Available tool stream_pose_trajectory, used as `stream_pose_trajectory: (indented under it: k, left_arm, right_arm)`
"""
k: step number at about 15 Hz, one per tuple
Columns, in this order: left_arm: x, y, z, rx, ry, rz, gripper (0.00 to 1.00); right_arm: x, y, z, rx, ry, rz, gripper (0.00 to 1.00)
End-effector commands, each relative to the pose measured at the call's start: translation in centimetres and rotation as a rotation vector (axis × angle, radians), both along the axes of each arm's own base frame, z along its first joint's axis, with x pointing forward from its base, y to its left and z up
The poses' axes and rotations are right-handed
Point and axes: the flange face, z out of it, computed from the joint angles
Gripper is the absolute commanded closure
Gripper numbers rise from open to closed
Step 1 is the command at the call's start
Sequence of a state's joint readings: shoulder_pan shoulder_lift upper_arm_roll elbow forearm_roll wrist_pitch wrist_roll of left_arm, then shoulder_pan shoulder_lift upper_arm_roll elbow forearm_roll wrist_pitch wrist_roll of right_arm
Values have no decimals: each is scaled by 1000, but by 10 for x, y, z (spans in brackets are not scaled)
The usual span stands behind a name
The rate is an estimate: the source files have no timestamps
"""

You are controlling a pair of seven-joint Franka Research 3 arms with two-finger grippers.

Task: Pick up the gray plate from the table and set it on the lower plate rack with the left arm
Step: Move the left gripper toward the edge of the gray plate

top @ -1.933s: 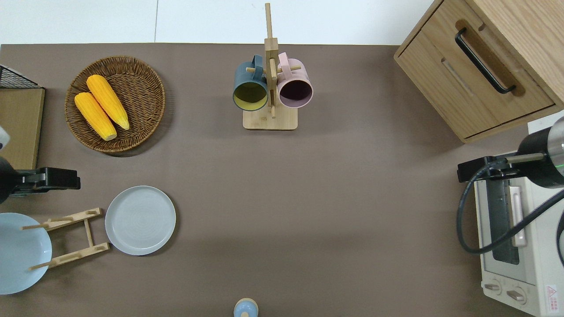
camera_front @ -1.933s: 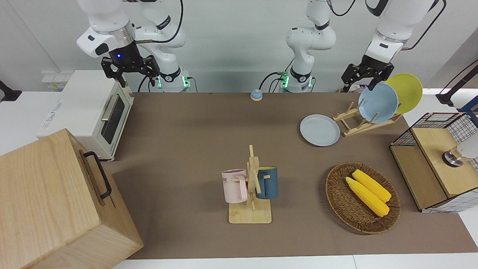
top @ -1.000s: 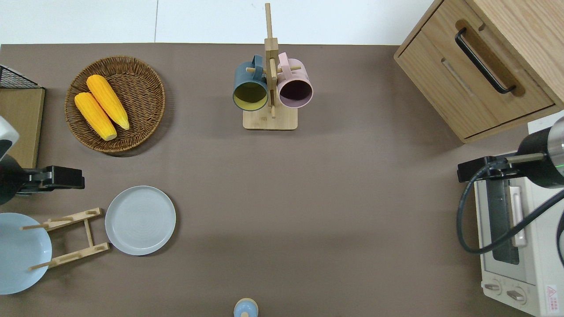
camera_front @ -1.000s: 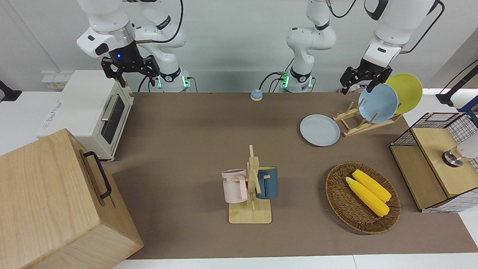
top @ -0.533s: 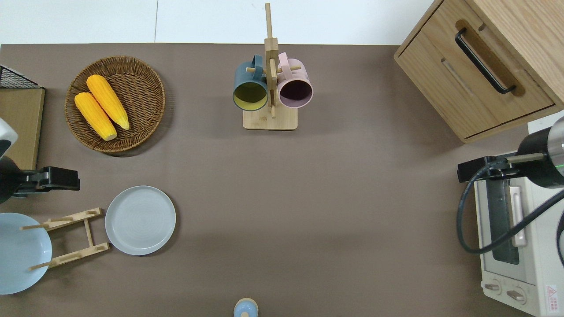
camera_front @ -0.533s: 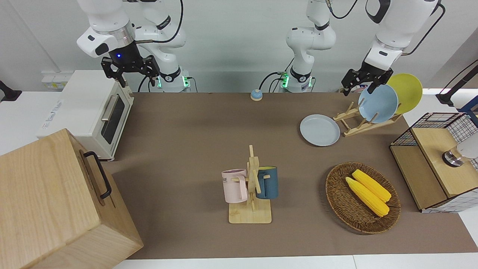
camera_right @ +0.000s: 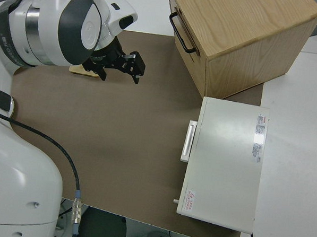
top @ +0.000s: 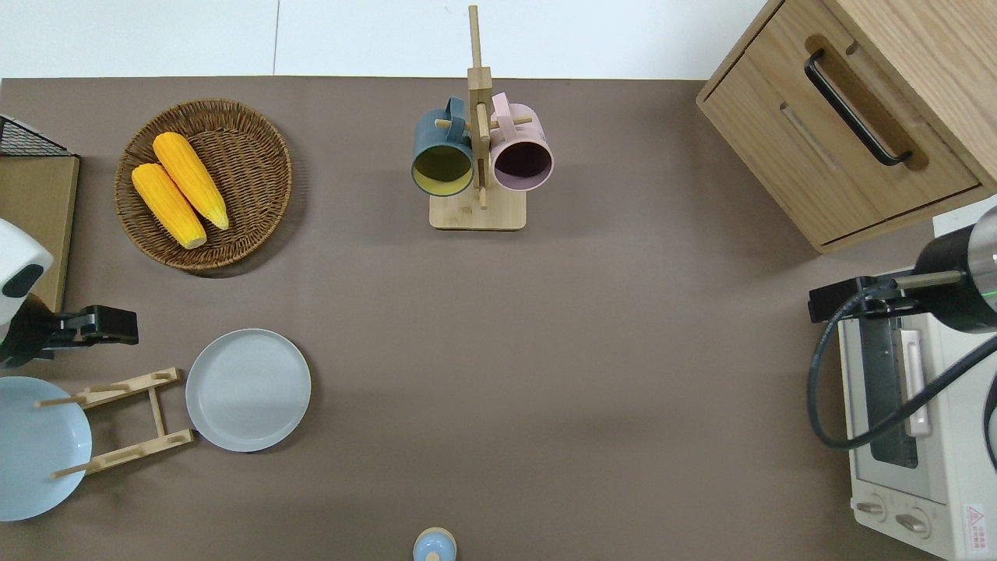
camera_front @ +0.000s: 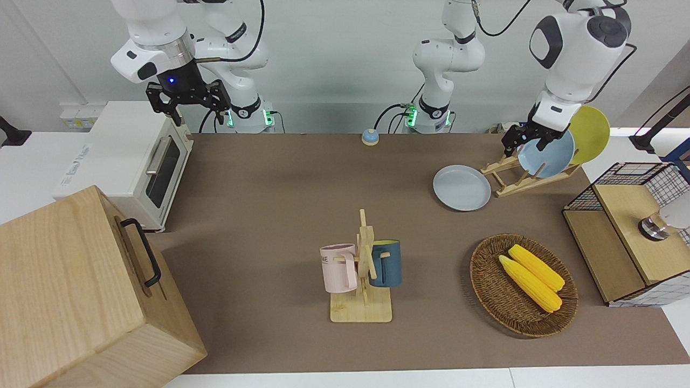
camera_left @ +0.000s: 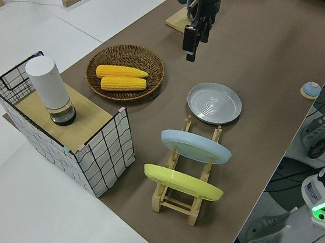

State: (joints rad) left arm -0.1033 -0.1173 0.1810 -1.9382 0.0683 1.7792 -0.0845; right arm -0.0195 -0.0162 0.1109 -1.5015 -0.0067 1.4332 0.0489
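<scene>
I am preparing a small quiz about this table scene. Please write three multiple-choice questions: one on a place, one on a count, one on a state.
1. Where is the gray plate?
A. flat on the table beside the plate rack
B. in the basket
C. on the oven

2. How many corn cobs lie in the basket?
A. one
B. two
C. four

3. What does the left tool hold?
A. the gray plate
B. a mug
C. nothing

Answers: 1 A, it lies flat against the rack's end. 2 B, two cobs lie side by side. 3 C, it hangs empty in the air.
</scene>
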Motion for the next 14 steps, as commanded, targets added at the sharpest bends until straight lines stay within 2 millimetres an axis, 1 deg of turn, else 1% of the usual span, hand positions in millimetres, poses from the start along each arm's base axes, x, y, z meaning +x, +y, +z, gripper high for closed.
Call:
stream_pose_trajectory:
  k: [1, 4, 7, 8, 11, 14]
  left_arm:
    - [-23, 6, -59, -6, -40, -4, 5]
    - [-37, 4, -101, -14, -23, 1, 5]
    - [-53, 3, -136, -21, 15, 7, 5]
    - [-59, 6, -144, -25, 33, 15, 5]
    - [-70, 11, -162, -31, 64, 28, 5]
    - [-80, 14, -184, -39, 53, 41, 5]
  right_arm:
    - [-2, -2, 3, 17, 8, -15, 11]
    - [-2, -2, 3, 17, 8, -15, 11]
    - [-2, -2, 3, 17, 8, -15, 11]
    - [-2, -2, 3, 17, 8, -15, 13]
    - [-2, -2, 3, 17, 8, -15, 11]
    - [-2, -2, 3, 17, 8, -15, 13]
